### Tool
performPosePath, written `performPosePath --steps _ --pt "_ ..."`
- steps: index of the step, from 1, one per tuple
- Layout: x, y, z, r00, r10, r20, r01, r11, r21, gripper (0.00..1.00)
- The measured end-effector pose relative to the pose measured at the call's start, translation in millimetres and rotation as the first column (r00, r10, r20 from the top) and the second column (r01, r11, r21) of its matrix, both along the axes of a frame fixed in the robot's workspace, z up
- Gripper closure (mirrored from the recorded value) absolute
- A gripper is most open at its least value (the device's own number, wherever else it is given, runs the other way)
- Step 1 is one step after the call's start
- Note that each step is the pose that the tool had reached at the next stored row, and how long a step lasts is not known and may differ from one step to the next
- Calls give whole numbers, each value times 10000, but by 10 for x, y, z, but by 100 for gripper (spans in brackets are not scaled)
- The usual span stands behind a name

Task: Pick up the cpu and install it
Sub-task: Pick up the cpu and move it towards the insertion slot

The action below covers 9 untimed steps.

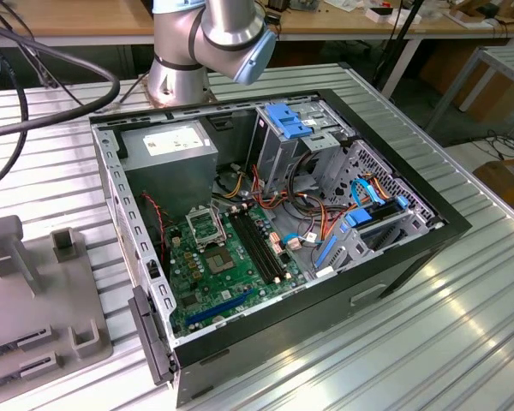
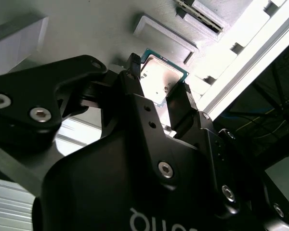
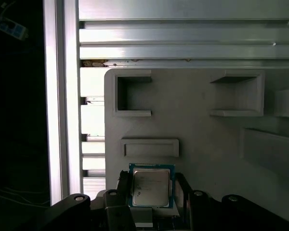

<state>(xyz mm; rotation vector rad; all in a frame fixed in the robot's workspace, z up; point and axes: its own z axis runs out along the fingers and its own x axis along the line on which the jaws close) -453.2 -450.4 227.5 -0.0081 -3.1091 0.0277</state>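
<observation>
The cpu [image 3: 151,187] is a square chip with a silver lid and a green rim. In both wrist views it sits between the two black fingers of my gripper [image 3: 151,186], over the grey parts tray [image 3: 197,125]. One finger [image 2: 133,65] presses one side of the cpu [image 2: 160,77] and the other finger [image 2: 184,94] presses the opposite side, so my gripper [image 2: 159,78] is shut on it. In the exterior view the open computer case [image 1: 265,240] lies on the table with its green motherboard [image 1: 227,270] exposed. The cpu socket [image 1: 207,227] on the motherboard has its metal frame showing.
The grey tray [image 1: 43,291] with raised holders lies at the exterior view's left, beside the case. The arm's base [image 1: 182,68] stands behind the case. Black cables [image 1: 34,111] loop at the far left. The case walls, drive cage [image 1: 295,137] and wiring surround the motherboard.
</observation>
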Motion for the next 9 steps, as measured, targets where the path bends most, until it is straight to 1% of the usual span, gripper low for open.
performPosePath --steps 9 --pt "0 0 51 10000 0 2 0 10000 1 53"
